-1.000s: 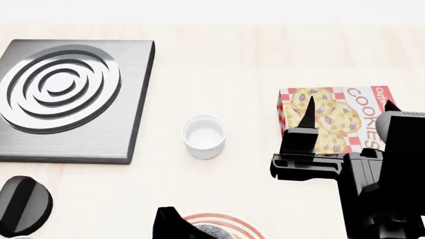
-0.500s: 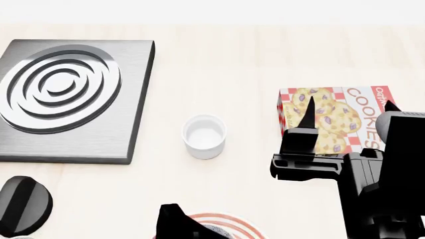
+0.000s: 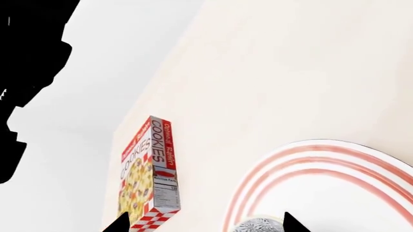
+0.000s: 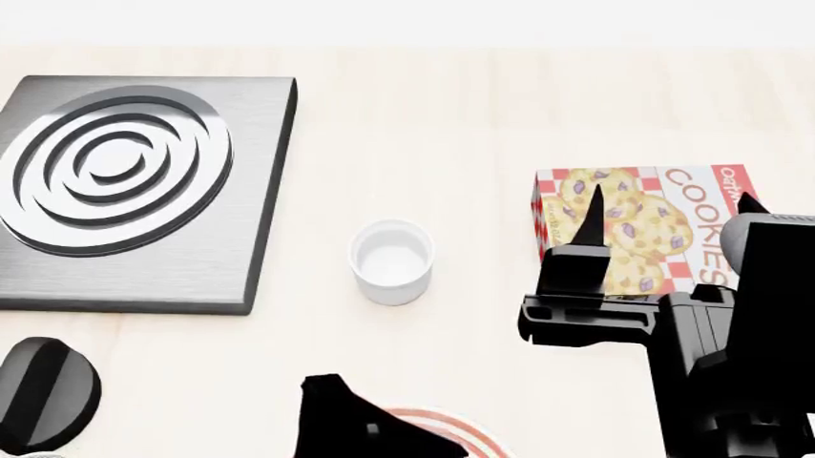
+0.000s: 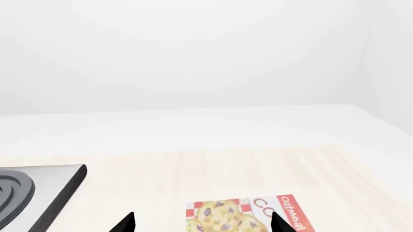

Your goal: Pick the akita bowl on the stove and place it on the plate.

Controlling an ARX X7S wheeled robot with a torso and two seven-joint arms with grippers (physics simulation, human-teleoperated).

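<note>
In the left wrist view, the akita bowl (image 3: 257, 226), white with grey-black speckles, sits on the red-ringed white plate (image 3: 335, 188). My left gripper (image 3: 203, 224) is open, its two fingertips wide apart. The bowl lies close to one fingertip (image 3: 288, 223), and I cannot tell whether they touch. In the head view the left gripper (image 4: 363, 425) covers the bowl, and only a strip of the plate's rim (image 4: 446, 423) shows at the bottom edge. The stove (image 4: 128, 181) at the left has nothing on its burner. My right gripper (image 4: 669, 198) hangs open and empty above the cookie box.
A small plain white cup (image 4: 392, 260) stands between the stove and a flat cookie box (image 4: 643, 229). The stove's black knob (image 4: 45, 391) is at the near left. The right arm's black body (image 4: 713, 343) fills the lower right of the head view.
The left gripper has shifted a little further up in the head view and now hides the bowl, which showed at the bottom edge a second ago. The right arm has not moved.
</note>
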